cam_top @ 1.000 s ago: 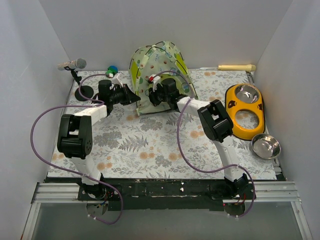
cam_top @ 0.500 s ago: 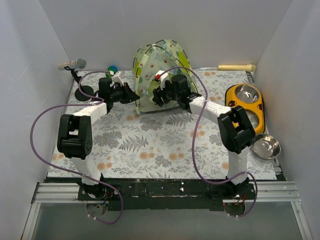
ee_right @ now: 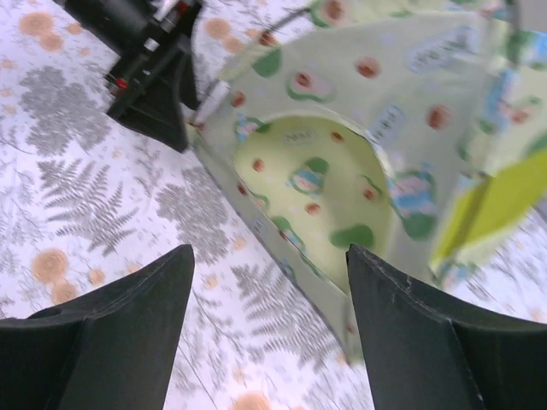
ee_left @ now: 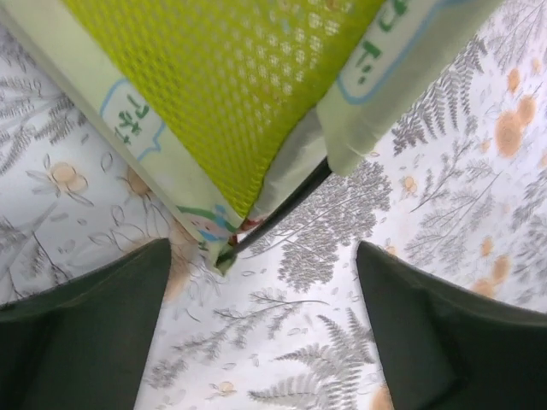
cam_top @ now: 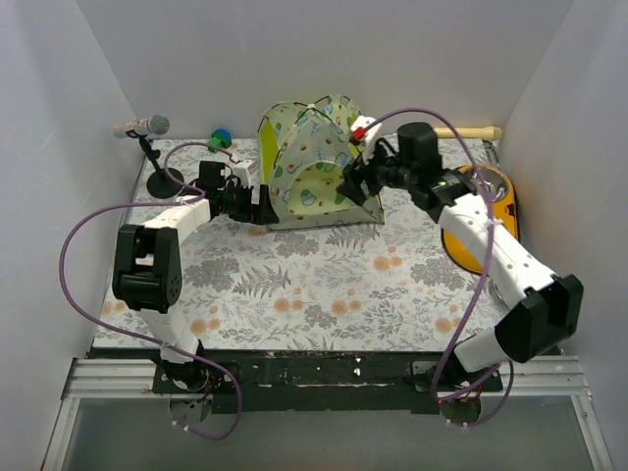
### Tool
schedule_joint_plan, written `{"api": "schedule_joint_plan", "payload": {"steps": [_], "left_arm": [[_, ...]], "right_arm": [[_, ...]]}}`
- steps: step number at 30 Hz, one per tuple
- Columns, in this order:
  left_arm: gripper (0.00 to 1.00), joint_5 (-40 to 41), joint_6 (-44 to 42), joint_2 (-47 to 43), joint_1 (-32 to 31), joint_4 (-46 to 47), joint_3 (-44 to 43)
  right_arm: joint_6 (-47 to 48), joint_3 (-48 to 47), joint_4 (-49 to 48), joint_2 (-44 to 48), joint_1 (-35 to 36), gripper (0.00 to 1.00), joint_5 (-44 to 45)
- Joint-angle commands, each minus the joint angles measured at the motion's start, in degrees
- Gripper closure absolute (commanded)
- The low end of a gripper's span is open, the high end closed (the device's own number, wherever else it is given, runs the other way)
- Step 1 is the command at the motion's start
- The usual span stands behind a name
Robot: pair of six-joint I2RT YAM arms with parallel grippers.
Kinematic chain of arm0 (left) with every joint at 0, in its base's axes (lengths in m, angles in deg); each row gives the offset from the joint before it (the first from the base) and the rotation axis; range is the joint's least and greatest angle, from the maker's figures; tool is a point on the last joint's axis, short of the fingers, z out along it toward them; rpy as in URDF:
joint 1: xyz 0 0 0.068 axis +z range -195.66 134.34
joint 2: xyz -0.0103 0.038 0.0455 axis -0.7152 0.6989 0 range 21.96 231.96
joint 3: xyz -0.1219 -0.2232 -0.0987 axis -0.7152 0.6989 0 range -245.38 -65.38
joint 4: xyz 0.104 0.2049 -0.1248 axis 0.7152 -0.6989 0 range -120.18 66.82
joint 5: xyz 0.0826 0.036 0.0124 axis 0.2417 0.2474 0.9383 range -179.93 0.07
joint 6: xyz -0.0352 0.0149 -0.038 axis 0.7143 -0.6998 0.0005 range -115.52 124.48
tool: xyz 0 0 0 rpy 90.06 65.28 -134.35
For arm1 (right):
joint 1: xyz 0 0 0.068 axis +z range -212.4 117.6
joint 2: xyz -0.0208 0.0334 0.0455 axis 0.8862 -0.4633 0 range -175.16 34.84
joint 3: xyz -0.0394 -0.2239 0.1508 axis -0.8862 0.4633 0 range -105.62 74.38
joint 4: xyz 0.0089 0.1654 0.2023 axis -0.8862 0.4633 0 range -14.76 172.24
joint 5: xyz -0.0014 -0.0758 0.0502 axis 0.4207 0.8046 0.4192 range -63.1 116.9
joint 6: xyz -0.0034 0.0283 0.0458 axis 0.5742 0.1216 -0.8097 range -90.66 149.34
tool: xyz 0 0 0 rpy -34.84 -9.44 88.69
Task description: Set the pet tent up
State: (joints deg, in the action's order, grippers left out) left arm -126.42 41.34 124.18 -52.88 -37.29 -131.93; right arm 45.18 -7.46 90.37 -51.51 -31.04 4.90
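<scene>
An orange two-hole feeder [cam_top: 459,243] is seen at the right of the surface [cam_top: 294,285], largely covered by the right arm. A steel insert [cam_top: 496,182] is seated in its far hole; its contents cannot be made out.

The pet tent [cam_top: 309,162] is stood upright at the far middle of the floral-printed surface, with the arched doorway [cam_top: 319,186] turned to the near side. Lime lining is shown on its left panel.

The left claw [cam_top: 257,204] is held low at the tent's near-left bottom corner. In the left wrist view the claw [ee_left: 265,333] is spread, and the tent corner with lime mesh [ee_left: 256,85] and a thin black pole [ee_left: 282,209] is placed between the two fingers [ee_left: 85,316], apart from both.

The right claw [cam_top: 351,182] is held high above the surface, clear of the doorway. In the right wrist view the claw [ee_right: 269,342] is spread wide, nothing is pinched, and the doorway [ee_right: 316,184] lies ahead with printed fabric seen inside. The left claw [ee_right: 149,64] is also caught there, at the tent's opposite bottom corner.

A microphone [cam_top: 142,126] on a black round-based stand [cam_top: 164,182] is placed at the far left, near the left arm's wrist. A green and blue ball [cam_top: 221,137] is set just left of the tent at the far edge. A pale wooden stick [cam_top: 476,131] is laid along the far-right edge, behind the right arm. A purple cable [cam_top: 88,226] is looped out to the left of the left arm.
</scene>
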Motion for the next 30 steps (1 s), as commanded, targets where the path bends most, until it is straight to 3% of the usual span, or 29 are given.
{"api": "schedule_joint_plan", "payload": {"steps": [1,4,8,13,17,20,23,30], "left_arm": [[0.02,0.71,-5.23,-8.5,0.37,-7.17,-4.56],[0.02,2.47,-2.77,-14.13,1.33,-7.33,-7.09],[0.02,1.25,-1.8,-17.31,1.86,-12.86,-13.16],[0.02,-1.65,1.1,-17.14,1.86,-19.11,-17.74],[0.02,-6.21,4.44,-17.49,1.77,-19.9,-18.36],[0.02,-9.2,6.11,-17.14,1.77,-19.82,-17.05],[0.02,-10.79,6.91,-16.79,1.69,-20.43,-16.34],[0.02,-11.23,6.82,-16.26,1.34,-22.36,-15.81]], "right_arm": [[3.58,-1.3,15.16,7.32,-9.79,0.17,-0.49],[7.0,-2.79,23.86,10.49,-18.58,0.16,0.2],[13.77,-3.24,36.77,12.78,-26.32,0.16,8.8],[19.49,6.59,43.13,15.33,-38.26,0.19,21.73],[26.94,17.3,39.73,19.45,-49.0,0.2,26.3],[30.22,29.34,35.85,21.39,-52.08,0.19,29.64],[33.9,35.51,30.5,21.13,-56.57,0.2,28.69],[35.67,42.02,21.0,18.77,-57.55,0.25,26.03]]}}
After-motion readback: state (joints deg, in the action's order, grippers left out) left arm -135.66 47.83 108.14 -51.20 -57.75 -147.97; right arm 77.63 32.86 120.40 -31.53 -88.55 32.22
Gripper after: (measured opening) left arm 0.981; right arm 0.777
